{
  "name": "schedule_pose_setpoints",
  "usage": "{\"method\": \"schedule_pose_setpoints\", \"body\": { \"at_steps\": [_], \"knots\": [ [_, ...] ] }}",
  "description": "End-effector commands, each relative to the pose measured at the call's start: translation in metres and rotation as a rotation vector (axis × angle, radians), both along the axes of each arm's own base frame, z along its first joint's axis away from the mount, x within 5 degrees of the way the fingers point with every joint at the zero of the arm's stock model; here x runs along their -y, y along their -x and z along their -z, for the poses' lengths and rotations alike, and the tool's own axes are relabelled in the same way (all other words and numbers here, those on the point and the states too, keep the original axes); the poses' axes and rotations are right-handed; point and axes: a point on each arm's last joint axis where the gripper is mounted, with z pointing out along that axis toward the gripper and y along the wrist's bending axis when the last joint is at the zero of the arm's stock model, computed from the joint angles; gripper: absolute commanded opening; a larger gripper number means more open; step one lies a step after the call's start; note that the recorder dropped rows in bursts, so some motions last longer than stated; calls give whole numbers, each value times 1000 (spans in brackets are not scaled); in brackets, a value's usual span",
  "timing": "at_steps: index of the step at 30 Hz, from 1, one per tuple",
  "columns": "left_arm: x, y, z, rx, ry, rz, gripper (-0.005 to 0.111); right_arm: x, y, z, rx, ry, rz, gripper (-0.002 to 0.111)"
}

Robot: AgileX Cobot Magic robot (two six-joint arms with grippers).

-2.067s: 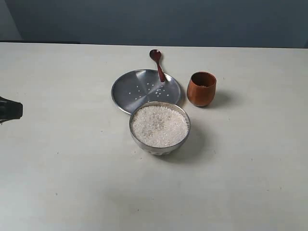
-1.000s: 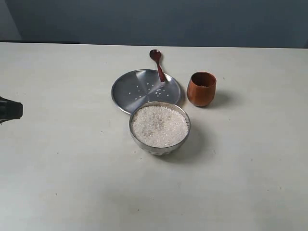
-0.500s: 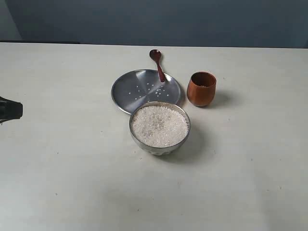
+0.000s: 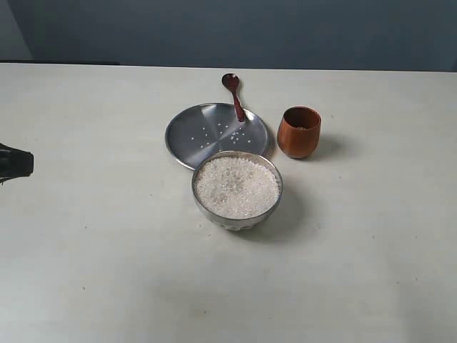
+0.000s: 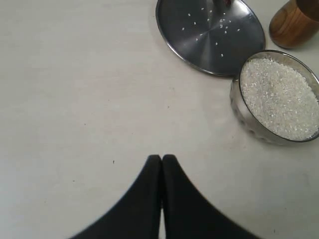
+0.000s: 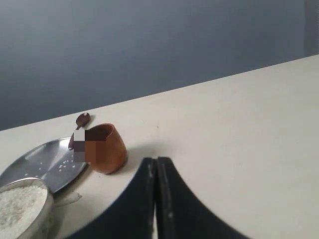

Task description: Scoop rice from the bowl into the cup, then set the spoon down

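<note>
With my left gripper (image 5: 161, 158) and right gripper (image 6: 155, 160) both pressed together and empty, the spoon (image 4: 234, 96) leans on the plate's (image 4: 193, 139) far rim, probably for easy pinching, with the bowl (image 4: 235, 220) of rice (image 4: 237, 187) nearer and the cup (image 4: 298, 132) to the right.

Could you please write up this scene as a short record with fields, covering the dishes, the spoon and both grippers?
bowl: steel, full of rice, in front of the plate
plate: flat steel, a few loose grains on it
spoon: unheld, handle on the plate's far rim, head beyond it
cup: wooden, upright, right of the plate in the exterior view
left gripper: shut, empty, apart from the dishes
right gripper: shut, empty
</note>
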Motion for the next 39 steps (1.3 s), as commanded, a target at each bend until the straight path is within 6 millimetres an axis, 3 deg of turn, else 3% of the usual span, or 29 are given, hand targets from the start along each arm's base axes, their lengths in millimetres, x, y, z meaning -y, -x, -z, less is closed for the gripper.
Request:
{"method": "schedule_pose_setpoints", "body": {
  "at_steps": [1,9,13,16,20,22,33,39],
  "knots": [
    [0,-2,-1,6,0,-3,0,-1,0,2,-4,-13,-4,0],
    [0,-2,-1,6,0,-3,0,-5,1,2,-13,-119,-35,0],
    [0,-2,-1,6,0,-3,0,-8,1,2,-7,-13,-85,0],
    [0,-2,-1,6,0,-3,0,-17,4,4,-2,183,-219,0],
    [0,-2,-1,6,0,-3,0,-22,4,15,-16,232,-294,0],
    [0,-2,-1,6,0,-3,0,-23,3,28,-55,227,-299,0],
    [0,-2,-1,6,0,-3,0,-23,2,26,-39,210,-288,0],
    [0,-2,-1,6,0,-3,0,-16,1,26,-42,291,-179,0]
  ]
}}
